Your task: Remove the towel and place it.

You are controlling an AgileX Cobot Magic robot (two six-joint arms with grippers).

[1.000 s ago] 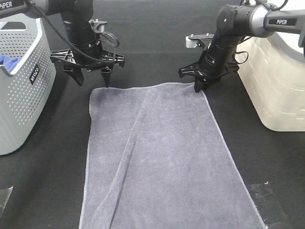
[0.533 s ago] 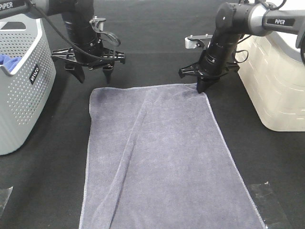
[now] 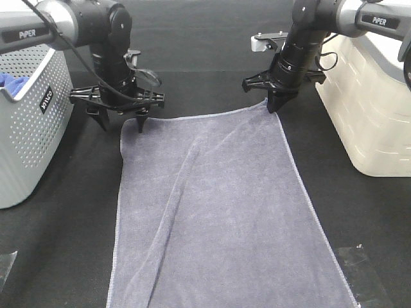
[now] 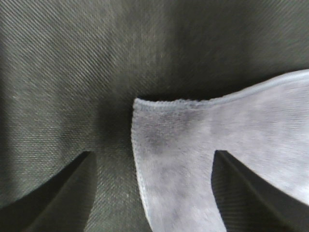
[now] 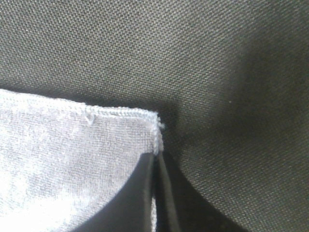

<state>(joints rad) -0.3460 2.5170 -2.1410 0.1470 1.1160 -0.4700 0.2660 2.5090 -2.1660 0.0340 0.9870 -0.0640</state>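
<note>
Closest: near end of slate towel [image 3: 212, 212], spread flat on blk table cover [image 3: 58, 244], one long crease lengthwise, near edge cut off by frame. Tape scrap [image 3: 352, 255] just beside near-R corner.

Mid: grey perforated basket [image 3: 29, 135] well L of towel w/ bright blue cloth [image 3: 8, 80] inside; cream basket [image 3: 376, 122] well R.

Far end: L gripper [image 3: 121, 123] spread wide, straddling far-L corner, tips low by the cover. Prob lined up to pinch, nothing gripped. R gripper [image 3: 273, 108] clamped tight on far-R corner, corner hitched slightly off cover. Likely 1st half of a 2-corner pick, to lift towel w/o bunching. Judged step: grabbing corners; removal + placing not yet done.

View diffs: in L wrist, corner between both fingers [image 4: 63, 188], gap each side, no contact; hard to tell from ext high. In R wrist, stitched hem pinched right at corner tip between closed pads [image 5: 140, 193], little cloth in the bite, so slip risk. Only in ext high: baskets + full towel layout.
</note>
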